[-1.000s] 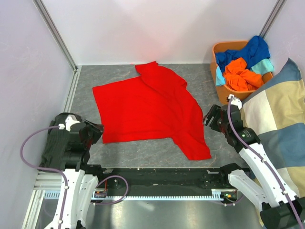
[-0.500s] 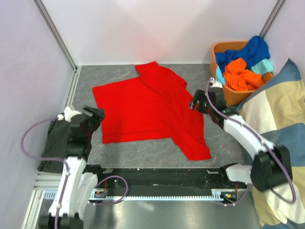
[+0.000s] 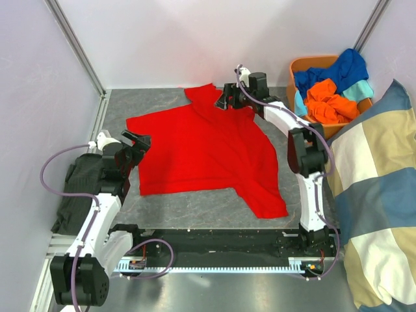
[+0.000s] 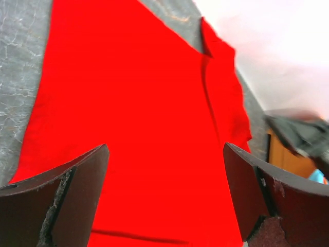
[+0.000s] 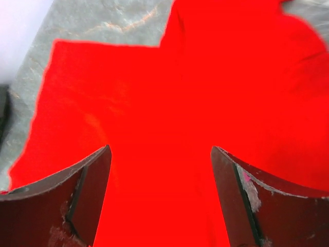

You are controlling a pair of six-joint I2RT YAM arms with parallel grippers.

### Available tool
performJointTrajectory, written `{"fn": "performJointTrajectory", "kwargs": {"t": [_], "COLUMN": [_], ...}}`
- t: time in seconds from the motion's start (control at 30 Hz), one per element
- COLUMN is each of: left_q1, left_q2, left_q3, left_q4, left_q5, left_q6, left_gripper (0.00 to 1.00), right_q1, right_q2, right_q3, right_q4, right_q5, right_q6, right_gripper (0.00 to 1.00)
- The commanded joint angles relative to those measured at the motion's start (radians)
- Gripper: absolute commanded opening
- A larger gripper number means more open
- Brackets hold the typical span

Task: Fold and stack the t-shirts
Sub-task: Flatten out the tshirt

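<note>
We see left arm (image 3: 97, 207) bent, near left; left tool (image 3: 134, 143) spread, empty, over left edge of red t-shirt (image 3: 201, 149), which lies flat on desk (image 3: 195, 203). Right arm (image 3: 281, 117) stretched far; right tool (image 3: 227, 97) spread, empty, above shirt's far edge. Other t-shirts (image 3: 331, 91) in basket (image 3: 292, 81), far right.

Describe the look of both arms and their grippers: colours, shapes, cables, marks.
Both the left arm and the right arm have white links with black joints. A lilac-grey cable loops along each. The left gripper and right gripper are black; their fingers are dark, curved plates with scuffed, pale-chipped edges, one right finger bearing a pink fleck.
</note>
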Motion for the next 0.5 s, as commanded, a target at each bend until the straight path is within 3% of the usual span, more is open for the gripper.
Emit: {"fn": "performJointTrajectory", "kwargs": {"t": [0.0, 0.13, 0.47], "left_q1": [-0.004, -0.006, -0.006], "left_q2": [-0.083, -0.118, -0.115], "left_q3": [-0.029, -0.054, -0.077], "left_q4": [0.025, -0.021, -0.027], "left_q5": [-0.002, 0.001, -0.002], "left_q6": [0.046, 0.059, 0.052], "left_gripper": [1.00, 1.00, 1.00], "right_q1": [-0.001, -0.010, -0.039], "right_q2": [0.211, 0.313, 0.354], "right_q3": [0.232, 0.334, 0.337], "right_q4": [-0.156, -0.189, -0.207], "right_q5": [-0.132, -0.121, 0.011], "right_q6": [-0.064, -0.056, -0.010], "right_gripper": [0.86, 0.85, 0.86]}}
